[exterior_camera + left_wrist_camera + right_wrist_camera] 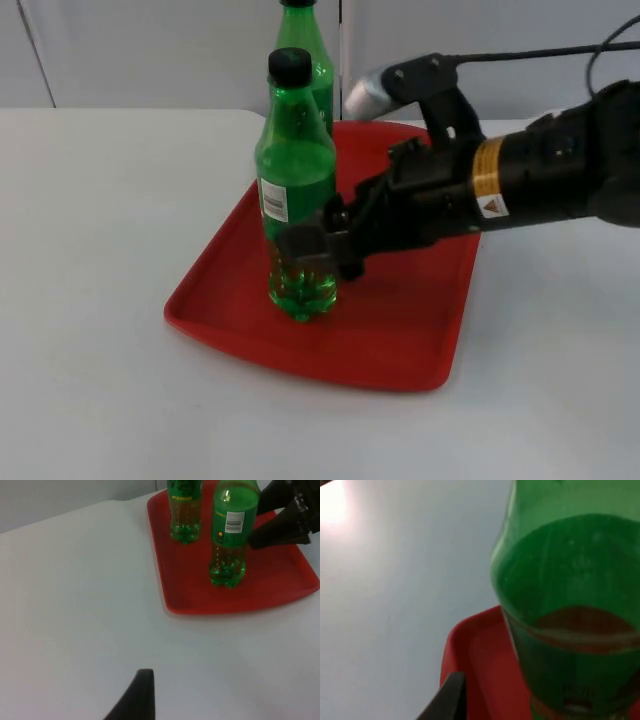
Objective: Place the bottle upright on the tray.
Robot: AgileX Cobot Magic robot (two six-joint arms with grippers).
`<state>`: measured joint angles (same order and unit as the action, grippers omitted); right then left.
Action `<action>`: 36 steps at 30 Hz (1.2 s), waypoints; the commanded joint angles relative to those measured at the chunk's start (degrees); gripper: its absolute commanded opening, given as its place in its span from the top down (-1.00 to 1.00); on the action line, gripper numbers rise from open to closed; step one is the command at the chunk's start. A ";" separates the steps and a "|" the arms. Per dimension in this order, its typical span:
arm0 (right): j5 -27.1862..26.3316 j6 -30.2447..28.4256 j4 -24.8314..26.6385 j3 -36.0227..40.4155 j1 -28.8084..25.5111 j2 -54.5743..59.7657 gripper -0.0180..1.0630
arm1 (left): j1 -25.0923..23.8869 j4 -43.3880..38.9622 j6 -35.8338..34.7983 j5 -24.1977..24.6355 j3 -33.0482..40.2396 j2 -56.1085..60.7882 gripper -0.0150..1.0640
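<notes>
On the red tray (400, 340), green bottle (295, 190) upright, right gripper (315, 250) open around its lower body

The right arm (540, 175) is matte black, with a gold band, a small triangular warning label and a silver-grey cylinder on top.

Tray (420, 365) open at 3 to 6 o'clock. A second bottle (312, 60) blocks 12 o'clock behind the near bottle (295, 190) (standing upright); right arm (540, 175) crosses 2 o'clock.
</notes>
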<state>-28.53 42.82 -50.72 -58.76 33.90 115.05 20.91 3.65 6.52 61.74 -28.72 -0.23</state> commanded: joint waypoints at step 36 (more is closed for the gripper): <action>52.93 1.34 9.38 20.27 0.00 -47.51 -0.98 | -0.31 -0.27 -0.37 -0.06 0.26 0.23 -0.98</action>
<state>20.15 47.73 -45.13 -37.77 33.90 68.32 20.91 3.65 6.52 61.74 -28.72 -0.23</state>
